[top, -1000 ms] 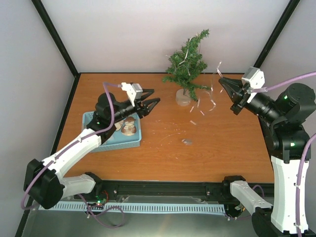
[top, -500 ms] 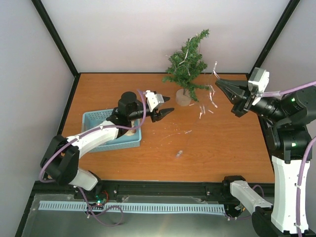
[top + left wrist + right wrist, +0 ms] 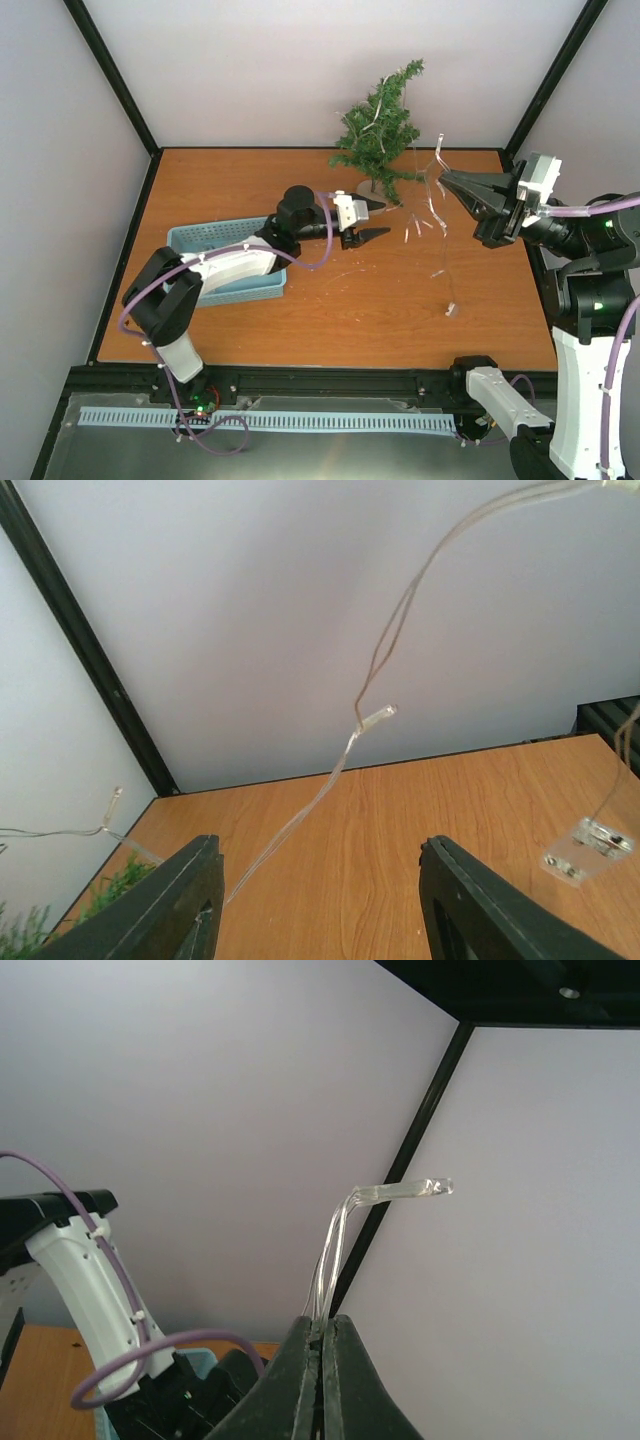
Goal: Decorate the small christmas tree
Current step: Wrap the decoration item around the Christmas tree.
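- While both arms reach in toward the middle, the orange-brown wooden table (image 3: 330, 300) fills the floor of the white-walled, black-framed booth.
- Up at the back edge, right of centre, stands the small christmas tree (image 3: 380, 130): dark green, bristly, leaning so its slim tip points up and to the right. Thin pale strands lie across its branches.
- Its base is partly hidden behind the left gripper from the top camera.
- Over on the left of the table sits a blue slatted basket (image 3: 205, 242), and the left arm stretches right across it.
- Left gripper (image 3: 383, 218) hangs just in front of the tree's lower branches, jaws partly apart, nothing clamped between them.
- Right gripper (image 3: 446, 178) is up at the right of the tree, fingers pinched tight on the light string (image 3: 436, 215).
- That clear wire drapes from the tree to the right fingertips and dangles down toward the table, crossing the left wrist's view.
- One tiny clear bulb (image 3: 425, 1187) sticks out just above the pinch.
- A small clear box (image 3: 590, 848) hangs on the wire.
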`<state>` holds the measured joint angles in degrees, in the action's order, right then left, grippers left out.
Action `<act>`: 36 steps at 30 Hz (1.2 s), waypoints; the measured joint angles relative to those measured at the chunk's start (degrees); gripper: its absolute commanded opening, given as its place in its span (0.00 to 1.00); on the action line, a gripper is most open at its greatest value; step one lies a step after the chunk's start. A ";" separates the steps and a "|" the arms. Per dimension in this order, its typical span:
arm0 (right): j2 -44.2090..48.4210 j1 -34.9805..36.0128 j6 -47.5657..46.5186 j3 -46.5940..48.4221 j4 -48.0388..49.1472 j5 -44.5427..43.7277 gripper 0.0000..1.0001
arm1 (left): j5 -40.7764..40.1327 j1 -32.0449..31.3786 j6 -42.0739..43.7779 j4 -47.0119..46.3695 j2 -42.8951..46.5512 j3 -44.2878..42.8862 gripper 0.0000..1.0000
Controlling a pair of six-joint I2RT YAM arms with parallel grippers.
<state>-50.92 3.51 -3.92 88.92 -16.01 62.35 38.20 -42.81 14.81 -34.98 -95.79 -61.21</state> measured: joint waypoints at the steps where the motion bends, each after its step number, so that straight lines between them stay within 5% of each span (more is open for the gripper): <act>1: 0.00 0.00 0.35 -0.15 0.42 0.24 0.03 | -0.02 -0.44 0.11 -0.22 -1.09 -0.76 0.54; 20: 0.09 0.02 5.33 -3.76 7.28 2.21 0.03 | -2.21 -2.69 1.66 -2.80 -11.50 -7.80 0.52; 27: 0.48 0.02 7.41 -5.77 10.45 2.86 0.03 | -2.64 -3.10 2.21 -2.56 -15.54 -12.46 0.38; 33: 1.20 0.02 7.76 -6.67 11.45 2.78 0.03 | -3.41 -3.45 2.54 -2.73 -16.33 -14.29 0.01; 36: 1.70 0.02 6.75 -6.80 11.04 2.23 0.03 | -4.35 -3.56 2.99 -3.10 -16.33 -13.99 0.01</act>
<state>-49.21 3.53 2.83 82.13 -4.97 64.58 33.85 -46.37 17.80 -38.09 -112.12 -75.20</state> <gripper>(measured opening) 0.029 0.023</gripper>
